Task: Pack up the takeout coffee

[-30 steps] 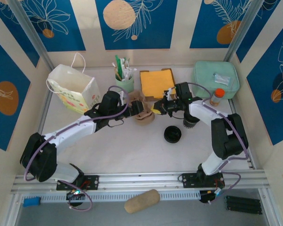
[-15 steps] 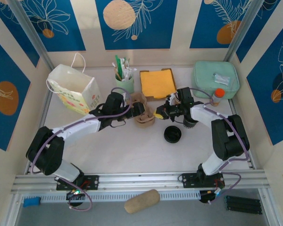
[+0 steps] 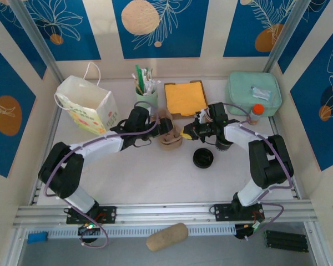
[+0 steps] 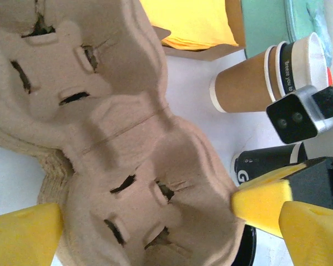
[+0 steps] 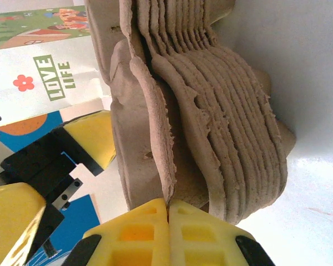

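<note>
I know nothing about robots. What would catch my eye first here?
Both arms meet mid-table at a stack of brown pulp cup carriers. The right gripper pinches the edge of one carrier, while the left gripper stands wide open over it. A white paper bag stands at the back left.

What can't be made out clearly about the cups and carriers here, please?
Left wrist view: dark cylinder half hidden behind the right gripper pinching the top carrier; cup or lids, unclear.
Left wrist view: cup stack partly covered by the right wrist camera.
Right wrist view: carrier stack cut off at top; count unclear.
</note>
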You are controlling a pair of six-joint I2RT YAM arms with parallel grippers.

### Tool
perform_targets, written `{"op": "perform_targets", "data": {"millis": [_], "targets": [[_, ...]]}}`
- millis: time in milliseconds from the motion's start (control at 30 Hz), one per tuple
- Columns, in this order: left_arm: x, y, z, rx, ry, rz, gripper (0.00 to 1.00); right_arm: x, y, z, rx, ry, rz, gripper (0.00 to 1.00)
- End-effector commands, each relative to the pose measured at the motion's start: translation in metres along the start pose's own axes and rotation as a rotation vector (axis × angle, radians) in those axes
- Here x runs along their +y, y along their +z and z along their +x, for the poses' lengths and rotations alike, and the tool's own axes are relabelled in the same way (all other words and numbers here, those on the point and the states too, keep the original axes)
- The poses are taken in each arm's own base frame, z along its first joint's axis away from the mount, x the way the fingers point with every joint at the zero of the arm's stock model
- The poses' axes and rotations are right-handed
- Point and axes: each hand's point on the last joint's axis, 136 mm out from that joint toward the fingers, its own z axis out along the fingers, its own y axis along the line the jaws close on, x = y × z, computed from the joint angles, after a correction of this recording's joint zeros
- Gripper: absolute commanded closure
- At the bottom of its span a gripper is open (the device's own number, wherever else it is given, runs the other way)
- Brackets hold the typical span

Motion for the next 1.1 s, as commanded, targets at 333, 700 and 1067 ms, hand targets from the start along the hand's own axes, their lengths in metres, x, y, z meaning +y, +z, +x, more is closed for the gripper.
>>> {"op": "perform_targets", "data": {"millis": [333, 700, 1067], "targets": [[-0.031, 0.001, -0.023, -0.054, -0.033, 0.132, 0.01, 0.002, 0.003, -0.001, 0.032, 0.005, -0.023, 1.00], [-0.054, -0.011, -0.029, -0.095, -0.041, 0.258, 0.01, 0.000, 0.006, -0.003, 0.040, 0.006, -0.019, 1.00], [-0.035, -0.007, -0.014, -0.092, -0.040, 0.258, 0.01, 0.024, -0.001, -0.004, -0.029, -0.192, -0.017, 1.00]]}}
